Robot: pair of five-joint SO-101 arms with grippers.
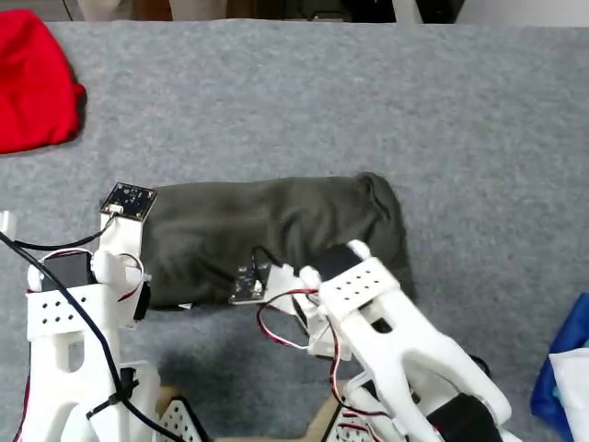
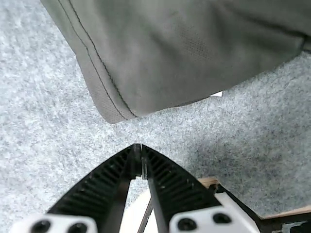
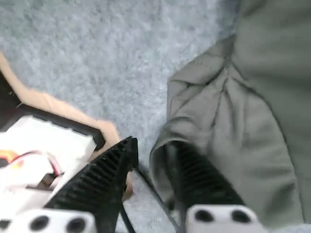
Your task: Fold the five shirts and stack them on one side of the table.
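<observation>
A dark olive shirt (image 1: 276, 226) lies folded into a long strip at the middle of the grey table. My left arm (image 1: 101, 276) stands at the strip's left end. In the left wrist view my left gripper (image 2: 139, 147) is shut with nothing in it, a short way off the shirt's stitched hem (image 2: 104, 97). My right arm (image 1: 368, 295) leans over the shirt's near edge. My right gripper (image 3: 150, 145) is open, and a raised fold of the shirt (image 3: 228, 121) lies against one finger (image 3: 199, 177).
A red shirt (image 1: 32, 83) lies bunched at the far left corner. A blue and white cloth (image 1: 566, 368) pokes in at the right edge. The grey felt (image 1: 368, 101) beyond the olive shirt is bare. The arms' white bases (image 3: 48, 141) stand at the near edge.
</observation>
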